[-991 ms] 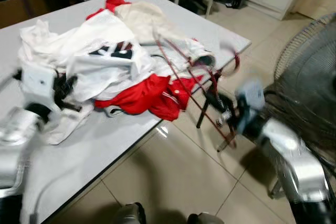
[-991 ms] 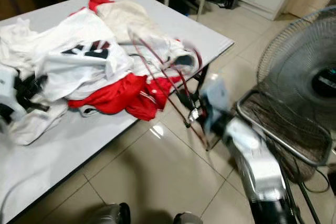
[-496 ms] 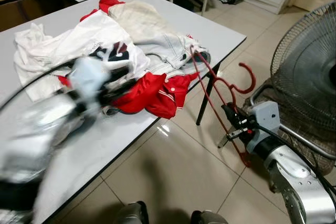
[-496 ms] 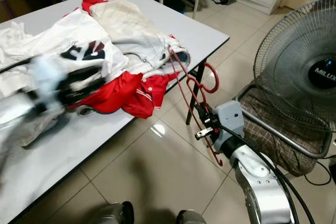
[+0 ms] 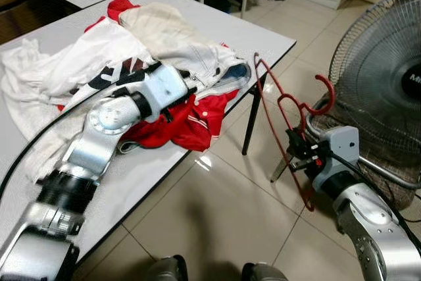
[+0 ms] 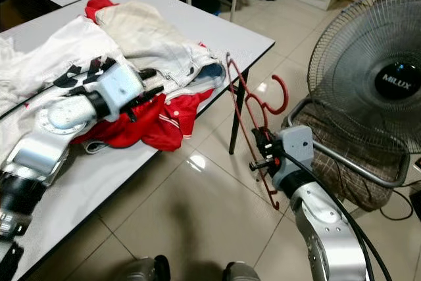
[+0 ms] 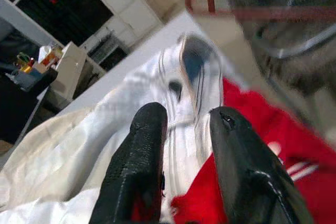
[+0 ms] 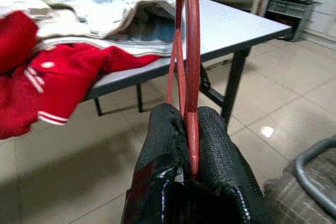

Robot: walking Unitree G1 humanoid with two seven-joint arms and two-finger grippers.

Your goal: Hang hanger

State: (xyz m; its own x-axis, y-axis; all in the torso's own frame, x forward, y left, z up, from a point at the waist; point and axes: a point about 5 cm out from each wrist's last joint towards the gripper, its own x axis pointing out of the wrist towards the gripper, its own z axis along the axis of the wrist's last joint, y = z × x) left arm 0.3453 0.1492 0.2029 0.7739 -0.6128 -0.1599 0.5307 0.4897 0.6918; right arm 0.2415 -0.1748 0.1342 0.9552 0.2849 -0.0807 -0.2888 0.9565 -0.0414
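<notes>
Where table edge ends, hanger (image 5: 279,129) aloft.

A: How's the light?
B: Even, bright indoor light; a white glare spot on the floor tiles (image 5: 201,162) at about six o'clock of the table (image 5: 260,34), soft shadows beneath it.
A: Sharpness?
B: Head views crisp. The left wrist view is smeared toward twelve o'clock; the right wrist view blurs up close.
</notes>
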